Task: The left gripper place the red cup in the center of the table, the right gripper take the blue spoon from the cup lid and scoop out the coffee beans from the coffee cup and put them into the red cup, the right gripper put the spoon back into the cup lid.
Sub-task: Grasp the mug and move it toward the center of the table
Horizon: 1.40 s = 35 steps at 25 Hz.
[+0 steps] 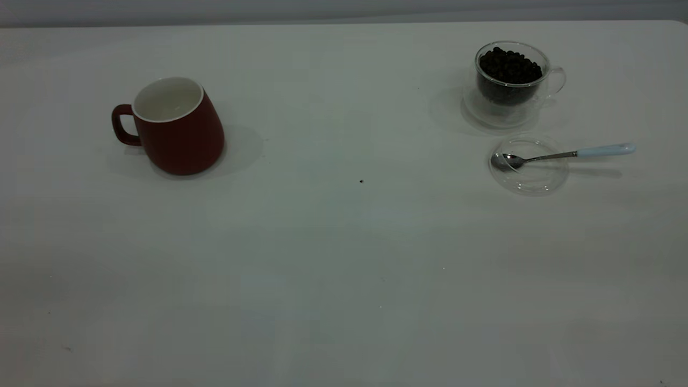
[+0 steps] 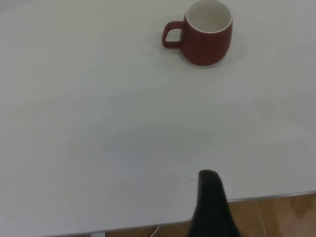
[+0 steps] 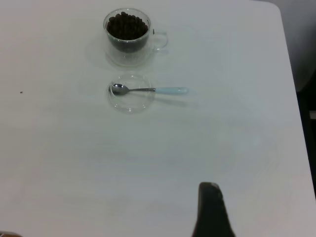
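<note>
Nearest the cameras, both arms sat back from the work: the left gripper (image 2: 211, 205) hovered at the near edge of the white worktop (image 1: 344, 279), well apart from its target, and the right gripper (image 3: 211, 210) hung over the near right part of the surface. Only one dark tip of each showed, so whether either was spread or pressed together could not be told. Neither carried anything visible.

Farther in, a tiny dark speck (image 1: 361, 181) lay near the empty centre. On the right, the blue spoon (image 1: 564, 155) rested with its metal bowl in the clear cup lid (image 1: 528, 172), its pale handle reaching out past the rim to the right, apparently an easy place to pinch. On the left stood the red cup (image 1: 174, 126), upright and empty, handle pointing left. Farthest back, just beyond the lid, the glass coffee cup (image 1: 513, 83) held its heap of coffee beans (image 1: 509, 65). No step looked begun.
</note>
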Tool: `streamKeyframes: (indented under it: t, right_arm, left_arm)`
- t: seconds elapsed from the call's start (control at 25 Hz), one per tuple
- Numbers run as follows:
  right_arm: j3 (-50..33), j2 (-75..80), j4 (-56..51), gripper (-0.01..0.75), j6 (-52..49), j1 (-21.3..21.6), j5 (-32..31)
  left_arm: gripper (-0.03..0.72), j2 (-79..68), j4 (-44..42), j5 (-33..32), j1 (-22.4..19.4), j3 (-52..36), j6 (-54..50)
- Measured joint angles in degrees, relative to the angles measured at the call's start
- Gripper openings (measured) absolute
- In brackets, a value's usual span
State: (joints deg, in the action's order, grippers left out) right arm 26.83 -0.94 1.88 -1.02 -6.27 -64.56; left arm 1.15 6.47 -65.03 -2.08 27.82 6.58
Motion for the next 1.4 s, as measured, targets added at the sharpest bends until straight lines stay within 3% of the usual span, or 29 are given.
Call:
streamKeyframes:
  t: [0.4,0.76,1.08,1.4]
  right_arm:
    - [0.00,0.00,0.00,0.550,0.00,0.00,0.00]
    - [0.00,0.00,0.00,0.550,0.00,0.00,0.00]
    - [0.00,0.00,0.00,0.550,0.00,0.00,0.00]
    - [0.00,0.00,0.00,0.550,0.00,0.00,0.00]
  left_arm:
    - [0.587,-0.94,-1.78,0.00,0.00,0.00,-2.47]
    - [0.587,-18.69,-1.83,1.00,0.00,0.13,-2.88]
    - [0.587,-40.75,-1.83,11.90,0.00,3.77,-3.11]
    - [0.587,-66.51,-1.78,19.14,0.00,14.27,-3.06]
